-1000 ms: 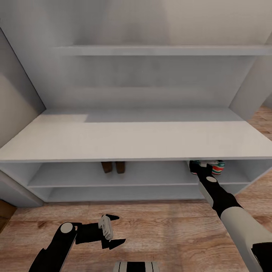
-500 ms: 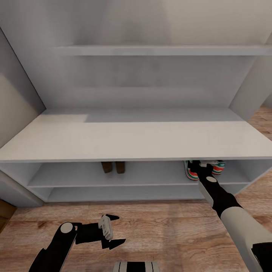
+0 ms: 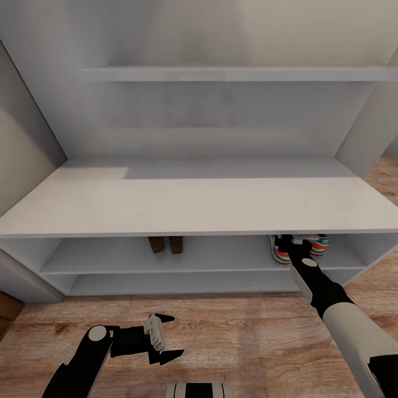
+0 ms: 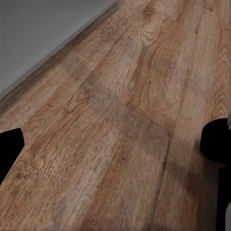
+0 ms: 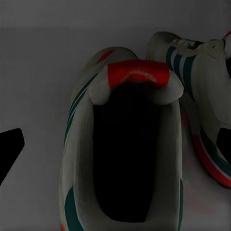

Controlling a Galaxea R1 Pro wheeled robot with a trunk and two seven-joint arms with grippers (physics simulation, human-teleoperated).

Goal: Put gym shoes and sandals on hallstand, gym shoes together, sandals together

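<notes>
Low, wide light-grey hallstand (image 3: 182,204) against the wall, upper shelf compartment now holding everything: dark brown leather sandals (image 3: 166,244) paired mid-shelf, white green-striped gym shoes (image 5: 127,154) side by side at right. Nothing left on wood-plank floor (image 3: 232,331). Right gripper (image 3: 291,243) at the shoes, fingers apart, released; left gripper (image 3: 163,338) splayed, empty. Seemingly only withdrawal remaining.

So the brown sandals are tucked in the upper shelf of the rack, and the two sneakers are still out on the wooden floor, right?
Not quite. The sandals are in the upper shelf of the rack, but the sneakers are not on the floor. The head view shows them in that same shelf, further right, where the right gripper reaches in. The right wrist view shows both side by side.
</notes>
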